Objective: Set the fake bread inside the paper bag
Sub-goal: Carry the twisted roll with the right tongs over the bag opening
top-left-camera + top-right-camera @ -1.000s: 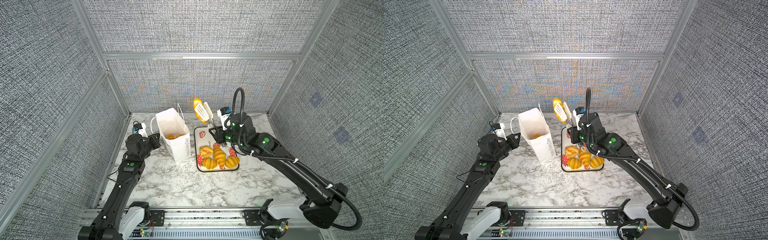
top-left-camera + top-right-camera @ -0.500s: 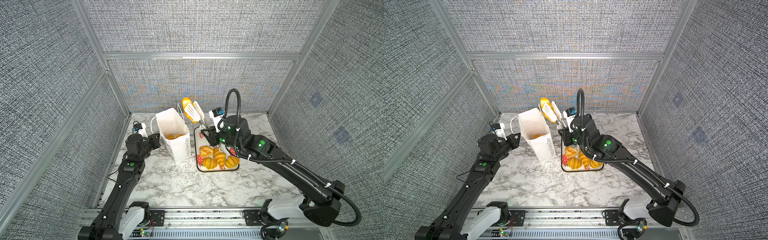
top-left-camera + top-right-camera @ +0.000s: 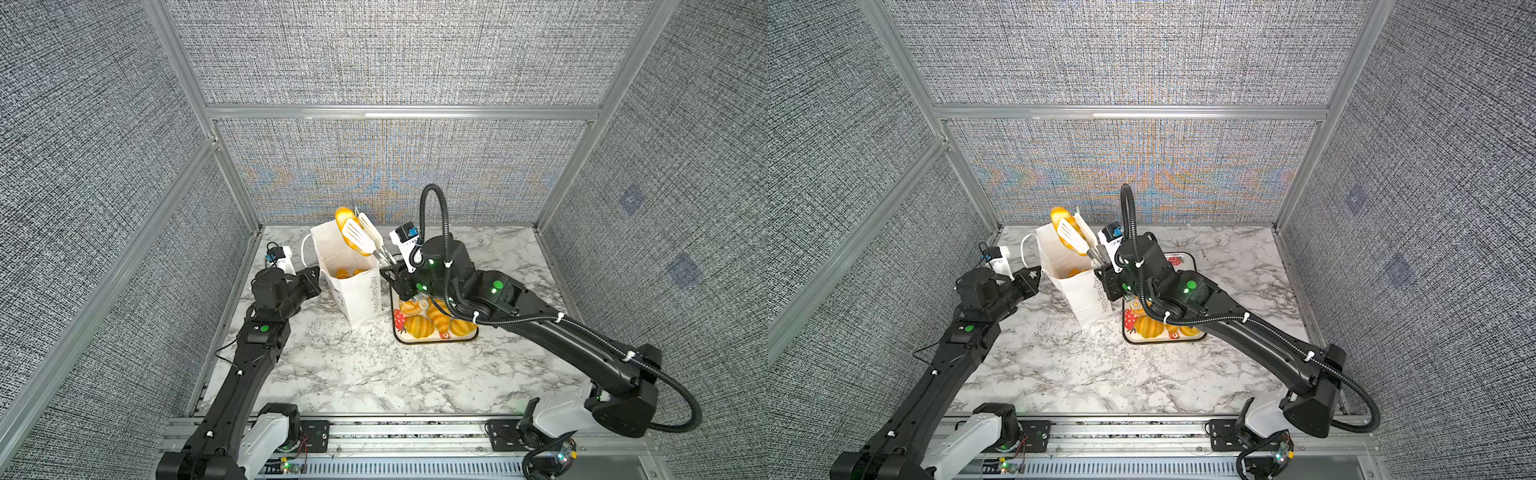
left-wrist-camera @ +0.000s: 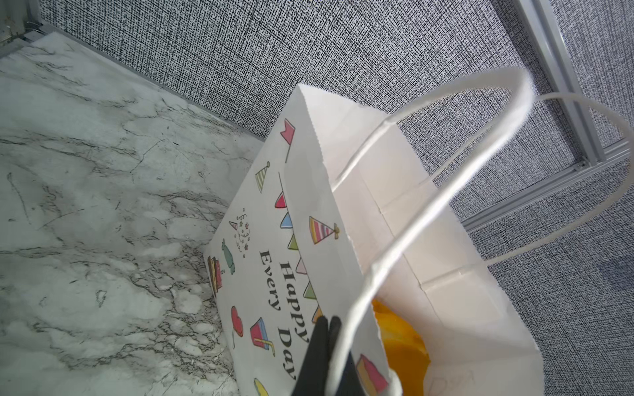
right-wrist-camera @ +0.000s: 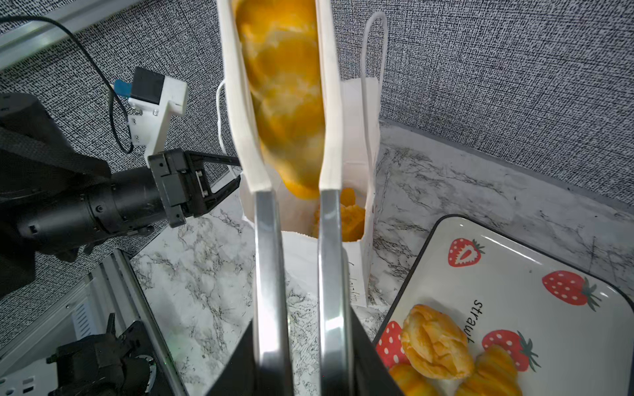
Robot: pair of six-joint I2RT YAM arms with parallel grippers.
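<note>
Bright, even light, faint shadows on the white marbled bench (image 3: pixel 374 374). Rainbow moiré ripples the grey woven back wall (image 3: pixel 386 178). Close up, the glossy orange braided loaf (image 5: pixel 284 103) and white cord handle (image 4: pixel 430 212) blur

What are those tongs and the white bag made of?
The tongs: mirror-shiny arms, probably steel; matte white heads, likely plastic or silicone. The paper bag: thin matte paper, going by its fold creases and serrated rim; its handles look like twisted white cord.

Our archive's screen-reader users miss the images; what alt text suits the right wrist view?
White-tipped tongs grip a long golden loaf above the open paper bag, which already holds bread. The left pincer holds the bag's handle; a strawberry tray with more pastries lies alongside.
</note>
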